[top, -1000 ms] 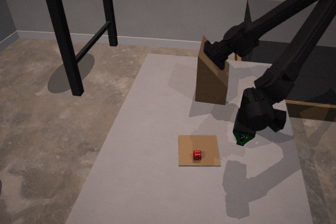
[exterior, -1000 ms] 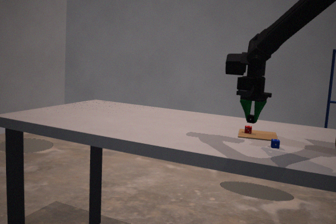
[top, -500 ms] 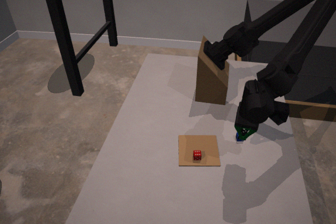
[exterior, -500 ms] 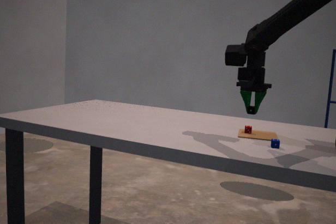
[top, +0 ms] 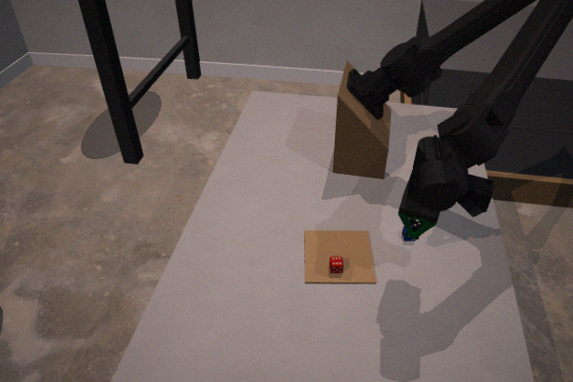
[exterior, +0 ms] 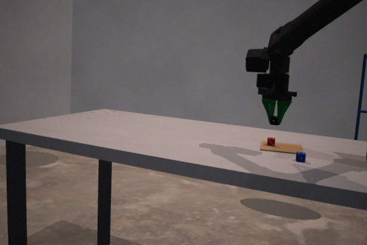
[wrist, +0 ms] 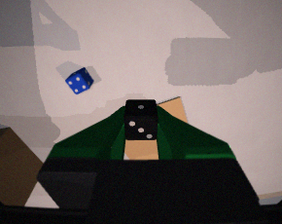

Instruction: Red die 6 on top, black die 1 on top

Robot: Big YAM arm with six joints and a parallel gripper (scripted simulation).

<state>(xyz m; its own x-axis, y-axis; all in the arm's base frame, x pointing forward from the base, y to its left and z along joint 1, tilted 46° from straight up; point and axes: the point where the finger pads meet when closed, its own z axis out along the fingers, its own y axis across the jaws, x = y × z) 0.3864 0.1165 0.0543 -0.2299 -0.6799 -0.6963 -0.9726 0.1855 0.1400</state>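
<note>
My gripper (top: 416, 226) (exterior: 274, 121) (wrist: 140, 112) is shut on the black die (top: 415, 223) (exterior: 274, 120) (wrist: 141, 128) and holds it well above the table. In the wrist view the die's far face shows 1 and its nearer face shows 3. The red die (top: 337, 265) (exterior: 271, 141) lies flat on the tan mat (top: 316, 247) (exterior: 287, 148) (wrist: 174, 110) with 6 on top; it is hidden in the wrist view. The blue die (top: 407, 238) (exterior: 301, 157) (wrist: 80, 81) stands on the table beside the mat, partly hidden by my fingers in the top view.
A brown wedge-shaped block (top: 359, 152) (wrist: 14, 166) stands on the table behind the mat, with a second dark arm part (top: 369, 92) at its slanted face. The table's long edge (exterior: 208, 168) runs on the near side in the exterior view.
</note>
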